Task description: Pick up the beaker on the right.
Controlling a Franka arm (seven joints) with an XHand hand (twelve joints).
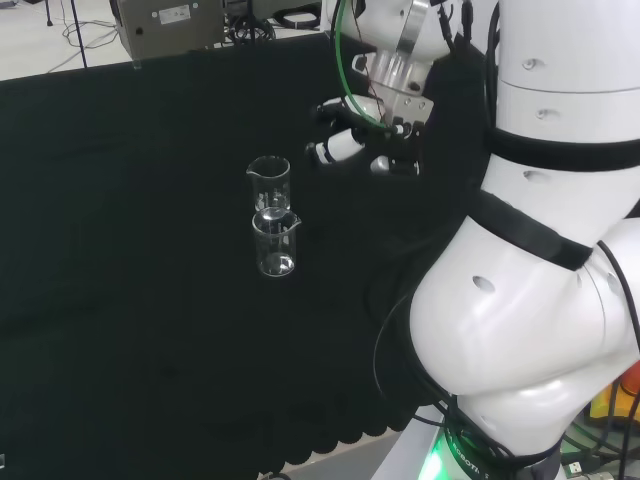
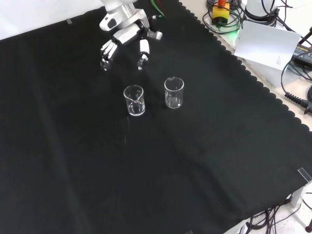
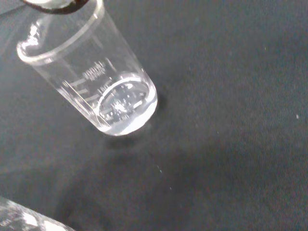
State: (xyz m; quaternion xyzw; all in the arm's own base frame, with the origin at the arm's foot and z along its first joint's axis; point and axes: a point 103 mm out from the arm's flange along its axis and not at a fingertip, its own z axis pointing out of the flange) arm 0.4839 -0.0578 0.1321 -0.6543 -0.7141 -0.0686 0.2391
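Observation:
Two clear glass beakers stand upright on the black cloth. In the front view, one beaker (image 2: 134,100) is on the left and the other beaker (image 2: 174,92) on the right, a short gap between them. In the head view they line up one behind the other: the far beaker (image 1: 268,180) and the near beaker (image 1: 275,243). The hand (image 1: 365,140) hovers to their right in the head view, apart from both. In the front view the hand (image 2: 124,41) is higher up than the beakers, fingers relaxed and holding nothing. The wrist view looks down on one beaker (image 3: 96,82), with part of another at the corner.
The cloth's scalloped edge (image 2: 253,78) runs along the right of the front view, with a white sheet (image 2: 265,44) and cables beyond it. A grey box (image 1: 170,25) stands behind the bench in the head view. The arm's white links (image 1: 540,300) are at the right there.

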